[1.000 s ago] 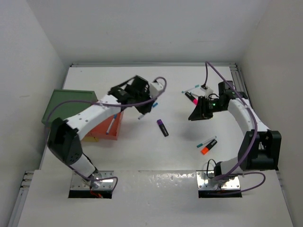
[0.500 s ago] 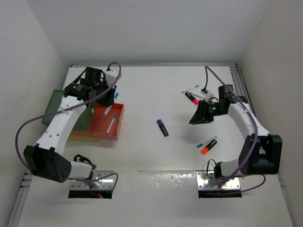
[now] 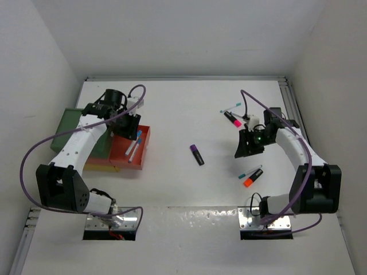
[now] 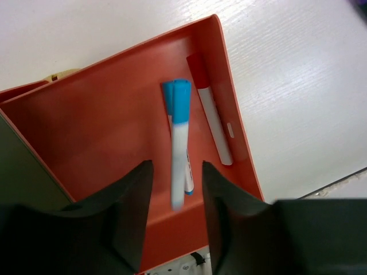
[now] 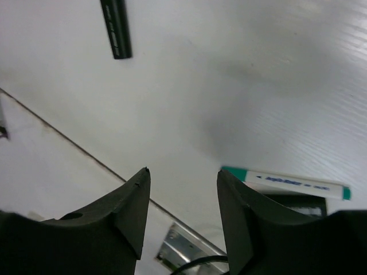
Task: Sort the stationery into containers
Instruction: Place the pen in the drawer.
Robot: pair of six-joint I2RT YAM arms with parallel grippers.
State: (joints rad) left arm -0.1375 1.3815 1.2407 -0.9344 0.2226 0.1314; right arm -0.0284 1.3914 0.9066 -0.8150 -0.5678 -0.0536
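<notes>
Over the red-orange tray (image 4: 114, 120), the left gripper (image 4: 176, 172) has parted narrowly, a blue-capped pen (image 4: 179, 149) loose between its fingers; right of the tray, the right gripper (image 5: 182, 171) spreads wider.

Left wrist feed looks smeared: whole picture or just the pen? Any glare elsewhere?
Left wrist: only the blue-capped pen is smeared; the red-capped pen and red-orange tray are crisp. Right wrist: soft shadow on the table, teal pen slightly blurred. Top external: mild sheen on the near strip.
</notes>
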